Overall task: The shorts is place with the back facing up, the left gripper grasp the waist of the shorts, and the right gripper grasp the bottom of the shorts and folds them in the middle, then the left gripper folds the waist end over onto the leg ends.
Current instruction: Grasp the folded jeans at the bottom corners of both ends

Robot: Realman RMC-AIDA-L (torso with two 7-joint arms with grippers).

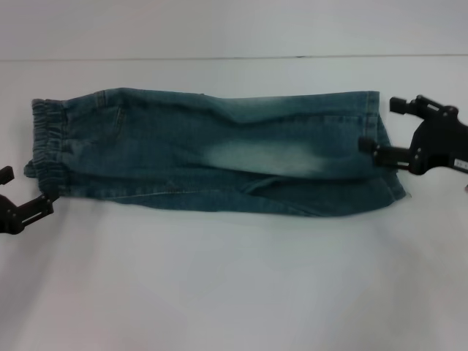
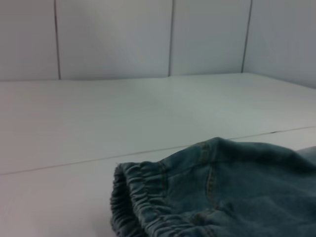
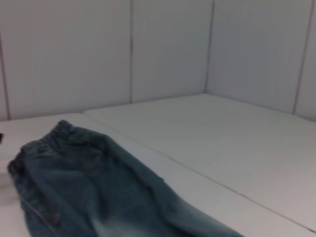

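The shorts (image 1: pixel 212 153) lie already halved lengthwise across the table (image 1: pixel 234 292), waist (image 1: pixel 45 142) at nine o'clock. The left gripper (image 1: pixel 25 194) and right gripper (image 1: pixel 376 124) flank them, jaws spread; the waist-over-hems fold remains.

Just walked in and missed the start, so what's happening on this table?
A two-armed robot is folding a pair of denim shorts on a white table. The shorts already lie folded lengthwise into a narrow strip, the waist on the robot's left and the leg ends on its right. The left claw sits open by the waist's near corner; the right claw is open at the leg hems. Neither grips the fabric now. Folding the waist end over the leg ends is not yet done.
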